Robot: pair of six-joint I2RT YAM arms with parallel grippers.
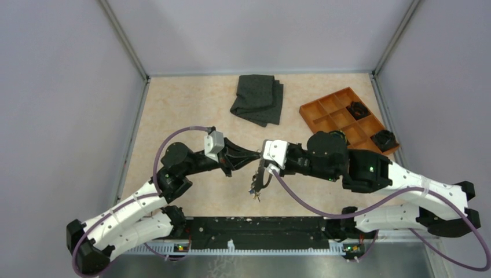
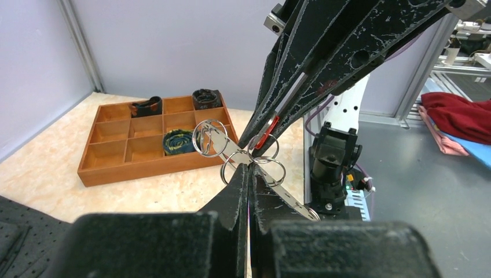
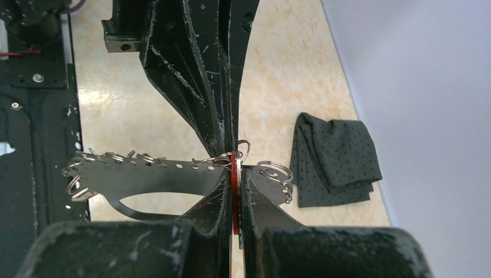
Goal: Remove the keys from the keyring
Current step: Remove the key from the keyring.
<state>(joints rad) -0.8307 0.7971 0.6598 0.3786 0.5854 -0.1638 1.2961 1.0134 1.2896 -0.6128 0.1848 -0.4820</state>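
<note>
Now the keyring (image 3: pixel 156 176), a perforated metal strip strung with small rings, hangs in mid-air above the desk (image 1: pixel 185 116), between both arms. Left pincer (image 2: pixel 249 179) is pressed together on the strip; right pincer (image 3: pixel 235 174) pinches the red key (image 3: pixel 234 202) flat. Best play, I reckon: left anchors firmly, right threads the key round its ring's coil, no yanking. Cloth (image 1: pixel 257 98) and tray (image 1: pixel 315 110) lie well apart.

The left gripper (image 2: pixel 249 171) and the right gripper (image 3: pixel 235 169) are held tip to tip — both pairs of jaws are pressed shut, forearms turned inward.
</note>
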